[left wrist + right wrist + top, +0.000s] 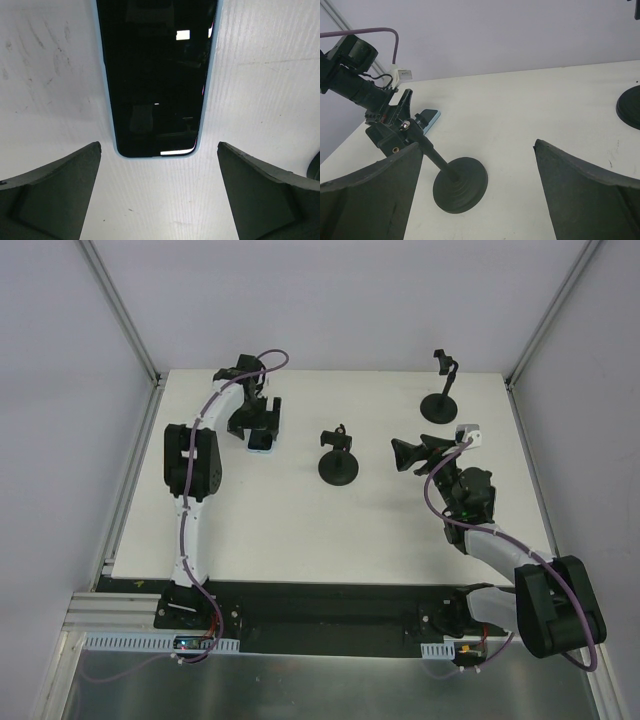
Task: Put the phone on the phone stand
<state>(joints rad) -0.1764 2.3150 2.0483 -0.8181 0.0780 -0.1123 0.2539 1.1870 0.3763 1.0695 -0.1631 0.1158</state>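
Note:
The phone point(157, 75), black screen up in a light blue case, lies flat on the white table at the far left point(261, 445). My left gripper point(159, 200) is open just above it, fingers apart at the phone's near end, not touching it; in the top view it point(254, 426) hangs over the phone. A black phone stand point(338, 457) with a round base stands mid-table. My right gripper point(404, 455) is open and empty, right of that stand, facing it. The right wrist view shows the stand point(458, 184) and the phone point(430, 119) behind it.
A second, taller black stand point(444, 390) stands at the back right; its base shows at the right wrist view's edge point(630, 106). Grey walls and metal frame posts enclose the table point(300, 530). The left arm's wrist point(355, 75) shows beyond the middle stand.

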